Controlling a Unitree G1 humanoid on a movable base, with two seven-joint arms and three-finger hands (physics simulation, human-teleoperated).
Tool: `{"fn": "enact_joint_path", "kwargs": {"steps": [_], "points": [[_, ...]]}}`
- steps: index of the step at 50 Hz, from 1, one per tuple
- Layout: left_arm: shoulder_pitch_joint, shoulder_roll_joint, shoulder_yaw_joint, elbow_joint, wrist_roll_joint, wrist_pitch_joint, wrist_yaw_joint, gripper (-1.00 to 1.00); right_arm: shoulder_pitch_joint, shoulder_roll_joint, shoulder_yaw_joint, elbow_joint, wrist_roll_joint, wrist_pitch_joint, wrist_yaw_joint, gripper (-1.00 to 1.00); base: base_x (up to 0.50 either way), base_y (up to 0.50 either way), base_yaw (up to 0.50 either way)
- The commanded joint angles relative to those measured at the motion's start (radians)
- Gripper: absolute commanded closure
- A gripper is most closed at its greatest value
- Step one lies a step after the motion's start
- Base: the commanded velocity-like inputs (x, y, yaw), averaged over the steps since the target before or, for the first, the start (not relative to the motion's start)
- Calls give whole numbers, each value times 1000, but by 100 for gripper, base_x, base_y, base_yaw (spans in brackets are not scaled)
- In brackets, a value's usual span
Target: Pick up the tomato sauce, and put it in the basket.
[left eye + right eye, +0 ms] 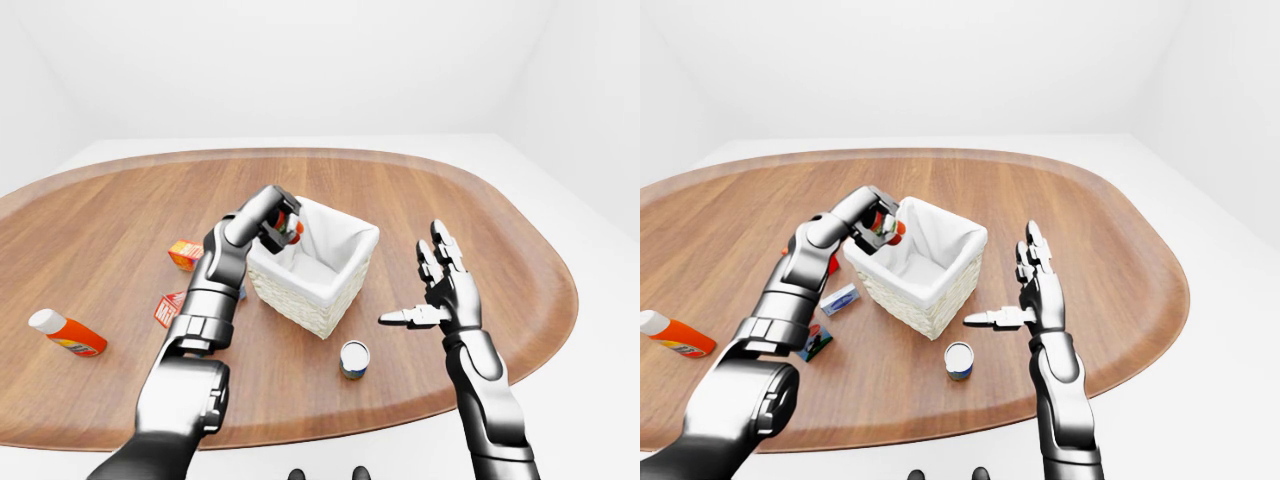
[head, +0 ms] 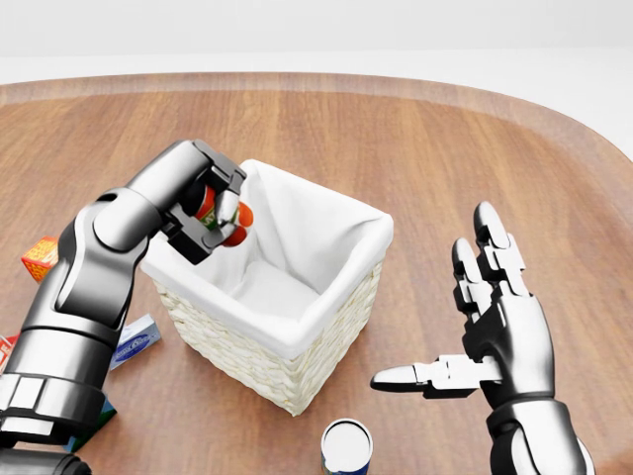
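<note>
My left hand [image 2: 213,213] is shut on the tomato sauce [image 2: 226,214], a small red can with a green and white label. It holds the can over the left rim of the basket [image 2: 297,332], a white-lined wicker box in the middle of the wooden table [image 2: 415,139]. Dark fingers cover most of the can. My right hand [image 2: 475,327] is open and empty, fingers spread, hovering to the right of the basket above the table.
A small tin can [image 2: 346,447] stands upright below the basket. An orange bottle with a white cap [image 1: 66,333] lies at the table's left. An orange box [image 1: 185,254], a red box [image 1: 168,308] and a blue packet [image 2: 134,344] lie left of the basket.
</note>
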Motion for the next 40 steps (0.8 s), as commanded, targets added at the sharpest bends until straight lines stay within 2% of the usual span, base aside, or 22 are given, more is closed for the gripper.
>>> {"fn": "enact_joint_path", "kwargs": {"steps": [1,11,16,22,30,40], "points": [[-92,-13,-8,114,-71,0,-44,100,5,-1,1,-13,1,0,0,-100,0,0,0],[-161,-38,-11,282,-116,0,-81,100,3,0,-1,-6,2,0,1,-100,0,0,0],[-204,-37,-7,388,-143,-46,-92,100,3,0,1,1,0,0,2,-100,0,0,0],[-241,-33,-6,468,-151,-84,-97,100,4,0,1,1,0,0,3,-100,0,0,0],[-259,-25,-11,562,-109,-142,-59,100,-5,-2,-3,1,4,0,1,-100,0,0,0],[-301,-22,-1,587,-90,-135,-52,100,1,-2,-2,-9,5,0,2,-100,0,0,0]]}}
